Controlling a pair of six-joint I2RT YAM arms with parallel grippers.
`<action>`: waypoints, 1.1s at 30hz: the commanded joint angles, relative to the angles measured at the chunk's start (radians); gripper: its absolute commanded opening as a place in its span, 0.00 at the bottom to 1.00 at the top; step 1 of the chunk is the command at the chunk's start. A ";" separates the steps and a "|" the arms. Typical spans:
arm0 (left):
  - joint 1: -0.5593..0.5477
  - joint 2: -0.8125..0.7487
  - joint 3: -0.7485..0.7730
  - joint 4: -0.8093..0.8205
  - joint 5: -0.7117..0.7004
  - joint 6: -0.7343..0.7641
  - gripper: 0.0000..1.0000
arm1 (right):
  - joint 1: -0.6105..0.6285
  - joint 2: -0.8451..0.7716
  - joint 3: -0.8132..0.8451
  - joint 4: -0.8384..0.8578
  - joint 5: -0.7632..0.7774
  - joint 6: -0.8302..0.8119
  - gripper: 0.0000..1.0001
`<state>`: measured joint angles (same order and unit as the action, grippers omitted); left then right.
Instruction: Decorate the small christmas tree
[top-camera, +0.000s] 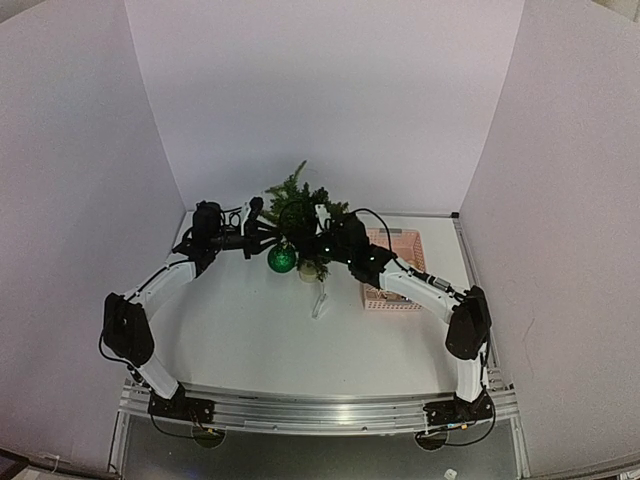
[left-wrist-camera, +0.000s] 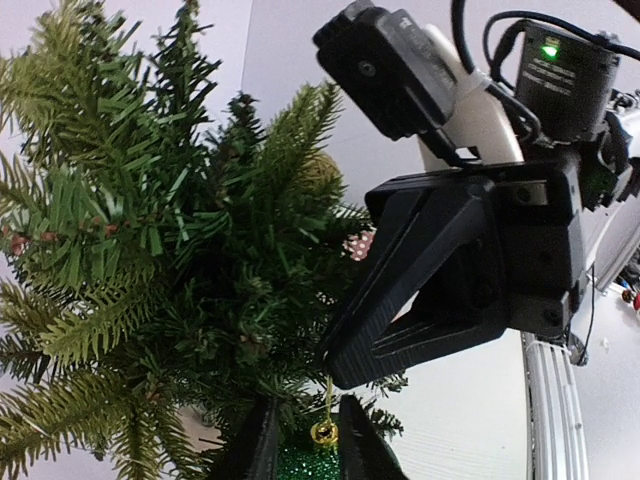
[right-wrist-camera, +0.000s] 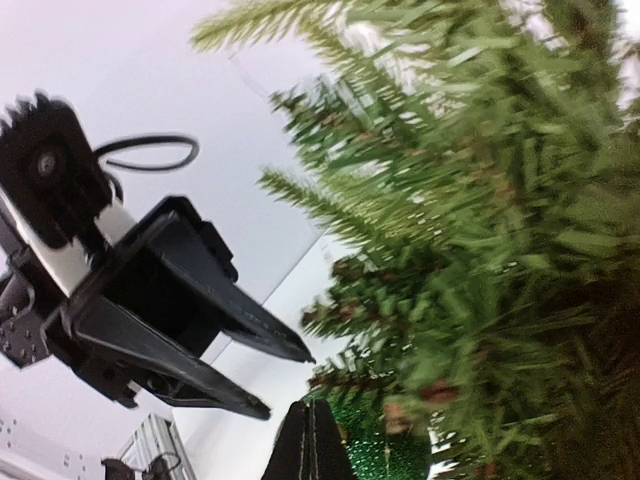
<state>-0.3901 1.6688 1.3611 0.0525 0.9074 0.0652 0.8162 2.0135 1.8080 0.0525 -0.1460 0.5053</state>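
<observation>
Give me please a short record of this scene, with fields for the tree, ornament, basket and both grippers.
tree: small christmas tree, far side of the table
ornament: green glitter bauble, low at the tree's front
basket: pink basket, right of the tree
left gripper: open, fingers either side of the bauble's gold cap
right gripper: shut, tip just above that cap; grip unclear

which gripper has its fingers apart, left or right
The left gripper: its fingers stand apart either side of the gold cap of the green bauble, while the right gripper is shut.
</observation>
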 joint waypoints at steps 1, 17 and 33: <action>0.007 -0.070 0.003 0.021 0.099 0.013 0.30 | -0.003 -0.068 0.000 0.041 -0.134 -0.073 0.00; 0.013 -0.246 -0.089 -0.146 0.143 0.171 0.67 | 0.013 -0.136 -0.012 0.069 -0.331 -0.127 0.00; -0.088 -0.254 -0.071 -0.202 0.033 0.174 0.52 | 0.038 -0.168 -0.009 0.119 -0.399 -0.158 0.00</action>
<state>-0.4781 1.4384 1.2724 -0.1577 0.9662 0.2604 0.8398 1.8988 1.7969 0.1158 -0.5170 0.3695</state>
